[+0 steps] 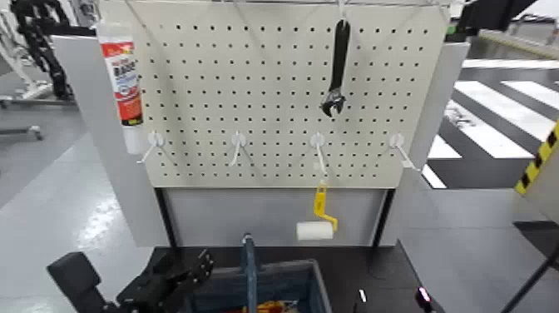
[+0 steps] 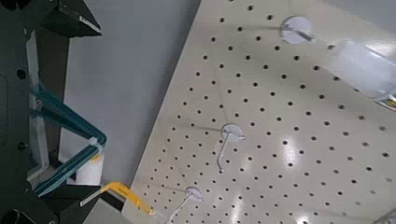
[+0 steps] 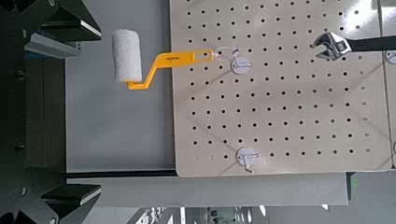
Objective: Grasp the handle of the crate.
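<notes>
The blue-grey crate (image 1: 316,285) sits at the near edge of the black table, with orange and yellow tools inside. Its handle (image 1: 249,268) rises as a narrow upright bar over the crate's middle. My left gripper (image 1: 179,276) hovers just left of the handle by the crate's left wall, open and apart from it. In the left wrist view the handle (image 2: 70,119) shows as a teal arch in line with the gap of the left gripper (image 2: 89,112), whose jaws stand wide. My right gripper (image 3: 79,110) is open with nothing in it, facing the pegboard.
A white pegboard (image 1: 274,91) stands behind the table. On it hang a black wrench (image 1: 336,71), a yellow-handled paint roller (image 1: 316,225) and a red-and-white tube (image 1: 123,79). Empty hooks (image 1: 239,146) stick out along its lower row.
</notes>
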`<control>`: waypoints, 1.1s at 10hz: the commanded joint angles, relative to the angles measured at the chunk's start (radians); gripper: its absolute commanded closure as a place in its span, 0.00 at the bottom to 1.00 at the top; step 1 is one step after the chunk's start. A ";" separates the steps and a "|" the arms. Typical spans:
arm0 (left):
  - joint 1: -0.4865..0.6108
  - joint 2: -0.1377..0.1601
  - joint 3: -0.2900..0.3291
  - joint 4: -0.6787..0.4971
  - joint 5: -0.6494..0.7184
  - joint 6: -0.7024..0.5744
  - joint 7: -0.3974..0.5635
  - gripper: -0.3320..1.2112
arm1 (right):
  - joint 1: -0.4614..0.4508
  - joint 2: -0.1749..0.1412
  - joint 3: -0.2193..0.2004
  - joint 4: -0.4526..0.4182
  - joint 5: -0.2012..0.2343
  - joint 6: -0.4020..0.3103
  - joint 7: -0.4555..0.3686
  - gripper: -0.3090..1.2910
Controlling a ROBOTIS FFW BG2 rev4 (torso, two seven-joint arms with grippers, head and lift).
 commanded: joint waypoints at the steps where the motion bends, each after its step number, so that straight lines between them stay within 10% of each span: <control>1: -0.033 0.021 0.015 0.055 0.230 0.113 -0.015 0.29 | -0.001 -0.002 0.000 0.000 0.000 0.002 0.000 0.29; 11: -0.253 0.136 -0.054 0.298 0.815 0.544 -0.030 0.29 | -0.002 0.003 0.000 0.015 -0.006 -0.018 0.000 0.29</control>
